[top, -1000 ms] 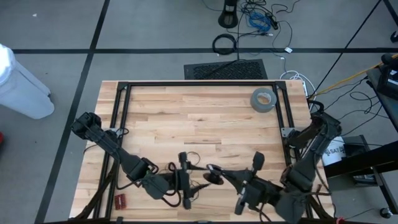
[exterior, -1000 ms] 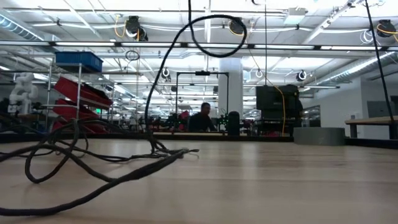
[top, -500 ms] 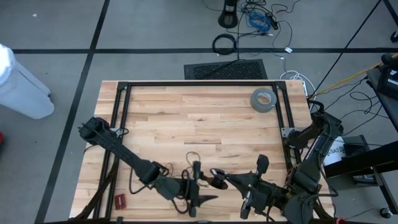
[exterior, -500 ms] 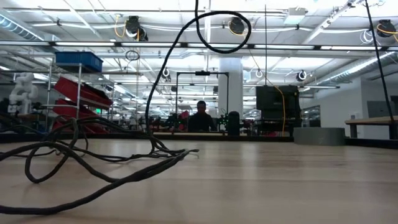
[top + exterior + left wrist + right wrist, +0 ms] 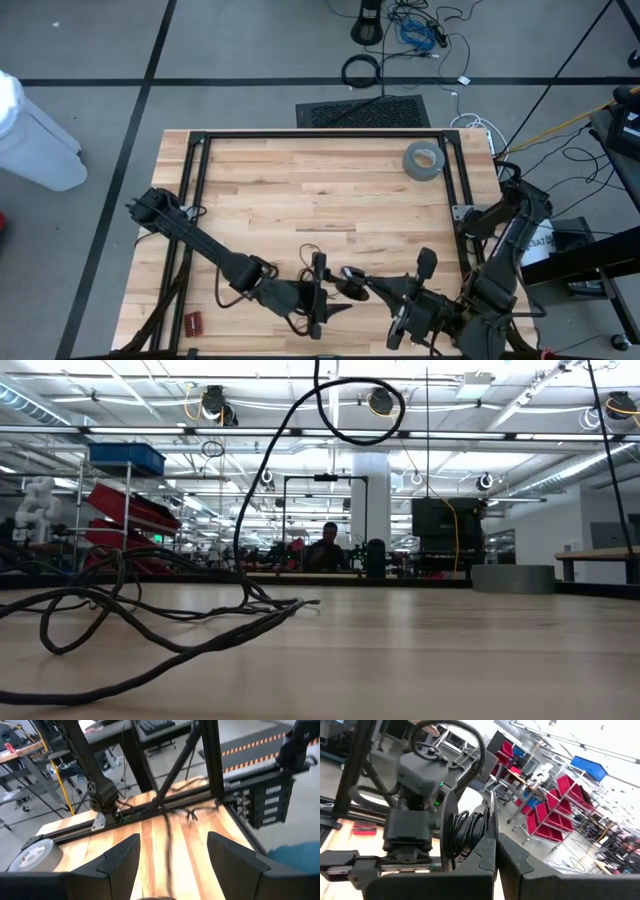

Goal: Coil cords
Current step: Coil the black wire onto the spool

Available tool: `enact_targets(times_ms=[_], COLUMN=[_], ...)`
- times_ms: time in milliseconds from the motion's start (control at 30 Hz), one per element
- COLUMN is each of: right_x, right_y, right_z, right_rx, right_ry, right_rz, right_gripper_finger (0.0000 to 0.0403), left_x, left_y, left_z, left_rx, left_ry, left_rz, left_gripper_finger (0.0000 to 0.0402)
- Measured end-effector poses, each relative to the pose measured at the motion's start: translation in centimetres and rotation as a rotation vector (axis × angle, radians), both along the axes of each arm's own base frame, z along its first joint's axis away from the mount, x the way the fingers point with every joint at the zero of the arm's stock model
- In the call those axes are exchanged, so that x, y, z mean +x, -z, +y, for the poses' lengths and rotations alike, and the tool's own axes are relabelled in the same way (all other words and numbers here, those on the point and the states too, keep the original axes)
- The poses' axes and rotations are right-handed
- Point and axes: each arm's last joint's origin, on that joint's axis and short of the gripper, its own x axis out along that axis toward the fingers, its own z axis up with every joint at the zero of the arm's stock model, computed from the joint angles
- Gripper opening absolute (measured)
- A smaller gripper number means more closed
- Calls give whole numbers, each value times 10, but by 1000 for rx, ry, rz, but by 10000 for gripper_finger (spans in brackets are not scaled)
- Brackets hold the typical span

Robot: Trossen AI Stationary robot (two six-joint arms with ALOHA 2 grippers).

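The wooden counter (image 5: pixel 330 190) sat in a big workshop, grey tape roll (image 5: pixel 422 160) in its far right corner. Well away from that roll, at the near edge, the right claw (image 5: pixel 491 851) was clamped shut on the rim of a black spool of cord. The left claw (image 5: pixel 318 298) hung just beside it, fingers spread wide, holding nothing.

Grey floor (image 5: pixel 250 40) with dark lines; black mat (image 5: pixel 362 112) behind butcher-block worktop (image 5: pixel 320 190). Beyond: ceiling strip lights (image 5: pixel 120 382), white column (image 5: pixel 369 500), red bins (image 5: pixel 125 510) on shelving.
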Motion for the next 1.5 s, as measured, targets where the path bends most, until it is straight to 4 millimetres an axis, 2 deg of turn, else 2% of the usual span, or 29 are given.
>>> enact_targets(times_ms=[500,700,900,1067,1233,1500], right_x=[-13,-13,-15,-14,-10,4], right_y=[-2,-2,-2,-2,-1,4], right_z=[7,7,8,8,5,-3], right_rx=[-7,-6,-5,-1,11,65], right_ry=[4,4,0,-1,-9,-93], right_rz=[-8,-8,-8,-10,-5,19], right_gripper_finger=[0,0,0,0,0,0], left_x=[0,2,0,-18,-40,-68], left_y=[4,5,8,-7,-27,-45], left_z=[4,6,14,29,37,24], left_rx=[27,29,65,35,-51,-47], left_ry=[-9,-22,-63,-167,-211,-242], left_rz=[43,42,106,177,205,158], left_gripper_finger=[228,164,73,9,9,3])
